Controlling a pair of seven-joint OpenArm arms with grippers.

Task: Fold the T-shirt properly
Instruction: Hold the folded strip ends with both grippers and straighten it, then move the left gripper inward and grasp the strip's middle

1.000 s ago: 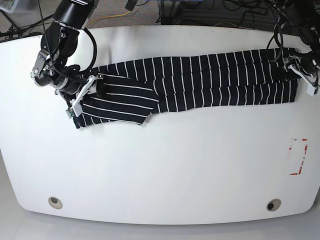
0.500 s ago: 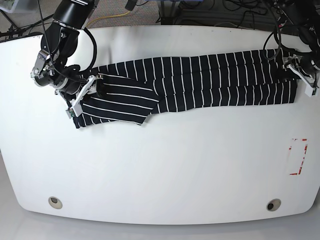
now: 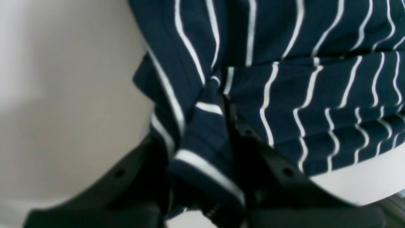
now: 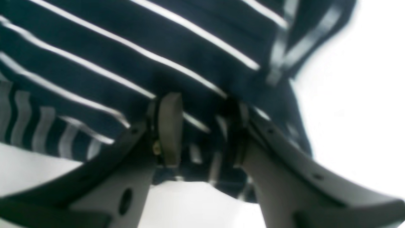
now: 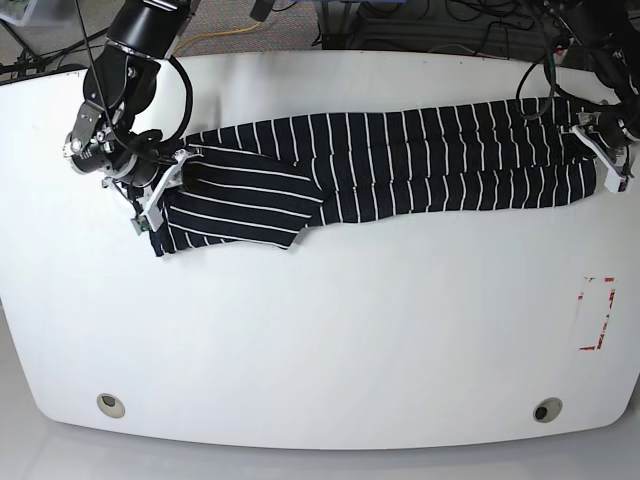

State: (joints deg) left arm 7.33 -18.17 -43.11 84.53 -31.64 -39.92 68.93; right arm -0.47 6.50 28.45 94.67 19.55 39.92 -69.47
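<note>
Our left gripper (image 3: 202, 148) is clamped on a bunched fold of the T-shirt (image 5: 400, 160); in the left wrist view the two black fingers (image 3: 253, 142) pinch the striped cloth between them at the shirt's edge. In the base view this gripper (image 5: 608, 150) sits at the right end of the garment. Our right gripper (image 4: 202, 133) has its two grey fingers (image 4: 169, 126) on either side of a fold of the same shirt, cloth filling the gap; they look closed on it, though the view is blurred. In the base view it (image 5: 160, 195) is at the left end.

We count one T-shirt, two grippers and two arms. The shirt lies stretched in a long band across the far half of the white table (image 5: 320, 330), with a folded flap (image 5: 240, 205) at its left end. Nearer us we count two round holes (image 5: 111, 404) in the tabletop and one red-edged marking (image 5: 596, 313) at the right. We see no containers.
</note>
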